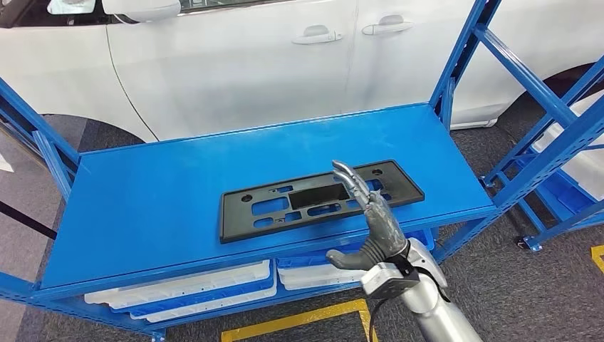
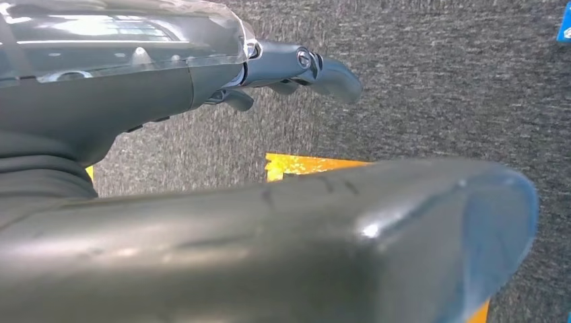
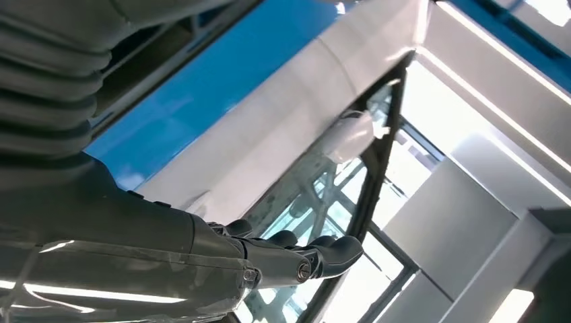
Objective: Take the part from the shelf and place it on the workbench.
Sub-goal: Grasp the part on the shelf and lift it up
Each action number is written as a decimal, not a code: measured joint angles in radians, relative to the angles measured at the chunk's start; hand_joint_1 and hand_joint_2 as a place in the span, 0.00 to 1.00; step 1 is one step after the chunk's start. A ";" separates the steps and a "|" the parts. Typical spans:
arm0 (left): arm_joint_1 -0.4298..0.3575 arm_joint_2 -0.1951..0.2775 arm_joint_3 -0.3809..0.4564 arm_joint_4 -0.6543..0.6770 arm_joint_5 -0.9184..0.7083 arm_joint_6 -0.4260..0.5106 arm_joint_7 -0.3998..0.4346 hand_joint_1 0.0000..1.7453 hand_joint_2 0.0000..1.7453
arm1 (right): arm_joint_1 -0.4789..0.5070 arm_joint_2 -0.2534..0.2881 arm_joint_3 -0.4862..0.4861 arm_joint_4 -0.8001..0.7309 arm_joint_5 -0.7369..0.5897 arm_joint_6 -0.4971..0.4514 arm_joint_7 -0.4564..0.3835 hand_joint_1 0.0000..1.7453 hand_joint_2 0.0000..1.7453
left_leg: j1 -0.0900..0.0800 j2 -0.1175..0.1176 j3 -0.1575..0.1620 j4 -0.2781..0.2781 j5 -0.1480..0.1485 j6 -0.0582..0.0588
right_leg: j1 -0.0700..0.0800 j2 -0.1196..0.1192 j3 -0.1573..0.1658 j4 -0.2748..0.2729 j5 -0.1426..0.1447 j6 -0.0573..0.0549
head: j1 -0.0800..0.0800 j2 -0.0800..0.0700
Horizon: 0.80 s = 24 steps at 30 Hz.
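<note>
Part (image 1: 317, 199), a flat black plate, lies on the blue shelf (image 1: 157, 199). Right hand (image 1: 376, 228) hovers at its 5 o'clock edge, fingers spread, holding nothing. Left hand (image 2: 289, 67) hangs above the floor (image 2: 438, 87); it is open and empty.

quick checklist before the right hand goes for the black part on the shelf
1. Part reachable: ok. The black plate lies flat near the front of the blue shelf.
2. Right hand free: ok. The right hand holds nothing, fingers stretched out, thumb apart.
3. Hand on the part: not ok. It is raised in front of the plate's right half, not yet gripping it.
4. Nothing lying on the part: ok, its top is bare.
5. Left hand free: ok. The left hand hangs over the grey floor, holding nothing.
6. Workbench ready: cannot tell.
</note>
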 joint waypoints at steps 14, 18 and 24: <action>0.004 0.000 -0.019 0.000 -0.004 -0.020 -0.028 0.00 0.00 | -0.058 -0.023 0.149 0.161 0.348 -0.256 0.057 0.00 1.00 | -0.002 -0.003 0.077 -0.234 0.152 0.049 | 0.002 0.004 -0.047 0.145 -0.100 0.050 | 0.000 0.000; 0.003 0.000 -0.019 0.000 -0.001 -0.020 -0.028 0.00 0.00 | -0.096 -0.031 0.192 0.212 0.438 -0.291 0.103 0.00 1.00 | -0.004 -0.002 0.079 -0.232 0.150 0.052 | -0.003 0.002 -0.121 0.278 -0.122 0.056 | 0.000 0.000; 0.002 0.000 -0.019 0.000 -0.001 -0.024 -0.029 0.00 0.00 | -0.169 -0.033 0.240 0.319 0.546 -0.366 0.166 0.00 1.00 | -0.009 -0.003 0.084 -0.231 0.143 0.033 | 0.010 -0.002 0.004 0.005 -0.006 0.026 | 0.000 0.000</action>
